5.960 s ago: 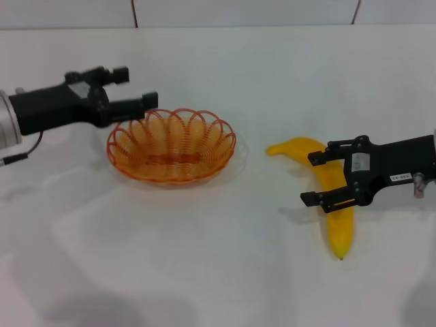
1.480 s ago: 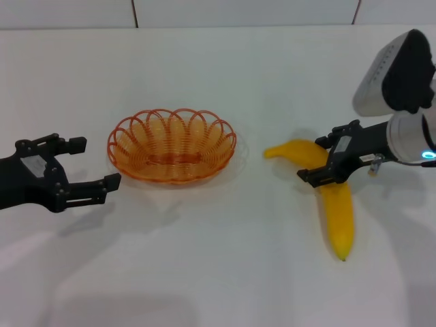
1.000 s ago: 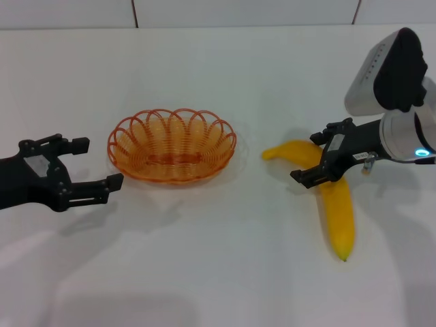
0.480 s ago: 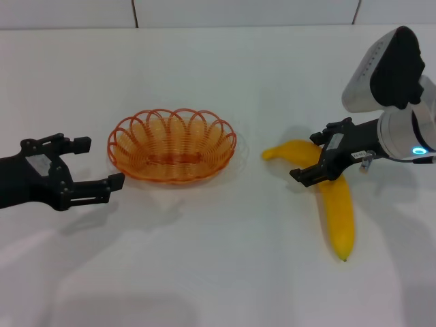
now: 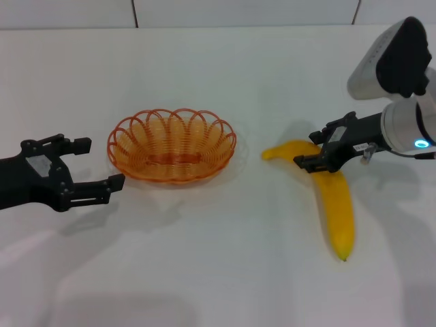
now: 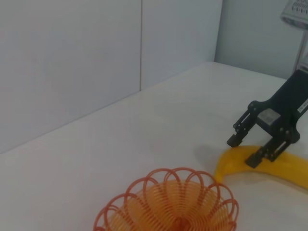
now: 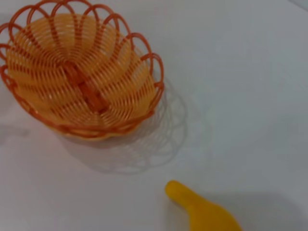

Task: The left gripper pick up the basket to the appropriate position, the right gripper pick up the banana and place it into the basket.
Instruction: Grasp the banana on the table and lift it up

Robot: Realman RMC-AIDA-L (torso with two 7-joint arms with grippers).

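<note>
The basket [image 5: 172,146] sits empty on the white table [image 5: 225,272] and serves as the reference for everything else. On its left side, just clear of the rim, the left gripper [image 5: 95,167] hovers with its fingers spread wide and nothing between them; the opening faces the basket's looped edge, which suggests it is lined up to take that rim, though no contact shows yet. To the basket's right, a clear gap away, lies the banana [image 5: 332,199], flat on the table with its stem end turned toward the basket and its pointed tip trailing away toward the robot. The right gripper [image 5: 320,151] hangs over the banana's bend, near the stem end, with its jaws parted and straddling the fruit rather than clamped on it; the left wrist view shows both fingers reaching down to the yellow skin. That stance looks like a grasp being prepared across the fruit's width. The banana is not yet lifted.
</note>
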